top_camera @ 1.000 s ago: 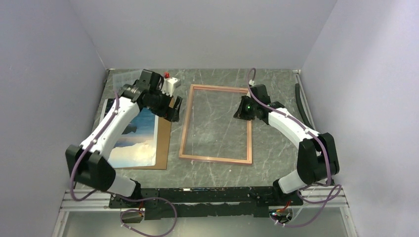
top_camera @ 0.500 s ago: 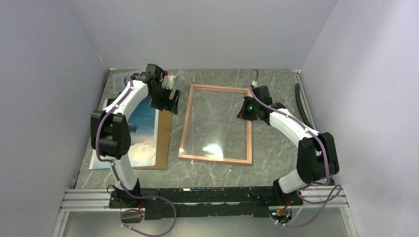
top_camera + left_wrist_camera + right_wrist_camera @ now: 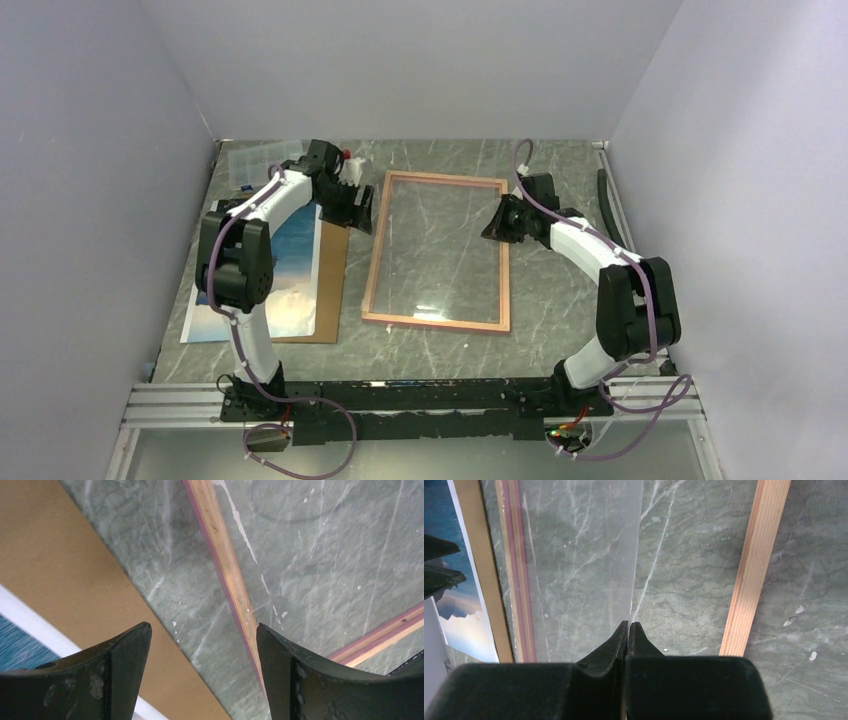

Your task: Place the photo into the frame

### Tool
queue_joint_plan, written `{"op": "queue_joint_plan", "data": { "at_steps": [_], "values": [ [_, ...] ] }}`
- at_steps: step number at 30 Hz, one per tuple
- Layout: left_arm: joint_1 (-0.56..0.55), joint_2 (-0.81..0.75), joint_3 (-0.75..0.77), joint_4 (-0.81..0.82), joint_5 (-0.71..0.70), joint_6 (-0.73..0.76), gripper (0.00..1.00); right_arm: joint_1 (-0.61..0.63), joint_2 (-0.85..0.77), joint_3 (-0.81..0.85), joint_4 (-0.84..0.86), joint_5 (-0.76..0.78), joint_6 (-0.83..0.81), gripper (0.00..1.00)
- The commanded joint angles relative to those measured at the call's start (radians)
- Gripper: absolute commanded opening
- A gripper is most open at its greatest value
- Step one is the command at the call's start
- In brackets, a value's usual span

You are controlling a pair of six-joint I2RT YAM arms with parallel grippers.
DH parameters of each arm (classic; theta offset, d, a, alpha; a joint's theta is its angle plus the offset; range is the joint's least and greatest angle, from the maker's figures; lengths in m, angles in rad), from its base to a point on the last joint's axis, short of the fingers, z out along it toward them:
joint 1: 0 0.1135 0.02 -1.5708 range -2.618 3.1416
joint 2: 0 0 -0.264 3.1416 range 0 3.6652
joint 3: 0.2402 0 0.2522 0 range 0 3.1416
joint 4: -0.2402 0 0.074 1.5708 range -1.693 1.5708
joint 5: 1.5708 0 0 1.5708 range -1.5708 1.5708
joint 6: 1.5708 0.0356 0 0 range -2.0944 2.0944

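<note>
While the photo (image 3: pixel 295 270) is lying face up on the left side of the grey-green marbled table (image 3: pixel 560 330), it is resting on a flat brown backing board (image 3: pixel 332 290). A strip of this board is showing along the photo's right edge. Blue sea and pale clouds are showing on the print, and the left arm is crossing over part of it.

Just to the right, apart from the board, the frame (image 3: pixel 435 323) is lying flat in the middle of the table with its tan wood side facing up. A thin pink edge is showing along its rails.

The left gripper (image 3: pixel 357 210) is hanging above the strip of bare table between the board and the frame's left rail. Its two dark fingers are standing wide apart and holding nothing.

The right gripper (image 3: pixel 497 225) is reaching in over the frame's right rail, near the far end. Its fingers are pressed tightly together. In the right wrist view, the straight edge of a clear sheet (image 3: pixel 584 565) is running directly into the closed fingertips, so they appear to be pinching it. The sheet is spreading from there towards the frame's left rail.
</note>
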Motion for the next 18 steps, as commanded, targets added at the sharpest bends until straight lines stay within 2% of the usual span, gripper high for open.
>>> {"op": "queue_joint_plan", "data": {
  "at_steps": [1, 10, 18],
  "values": [
    [-0.022, 0.038, -0.012, 0.064, 0.041, -0.033, 0.8, -0.022, 0.027, 0.043, 0.043, -0.089, -0.031, 0.0],
    [-0.026, 0.068, -0.024, 0.116, 0.031, -0.037, 0.64, -0.042, 0.058, 0.107, -0.006, -0.161, -0.063, 0.0],
    [-0.025, 0.095, -0.036, 0.128, 0.031, -0.039, 0.55, -0.049, 0.071, 0.124, -0.001, -0.189, -0.072, 0.0]
  ]
}}
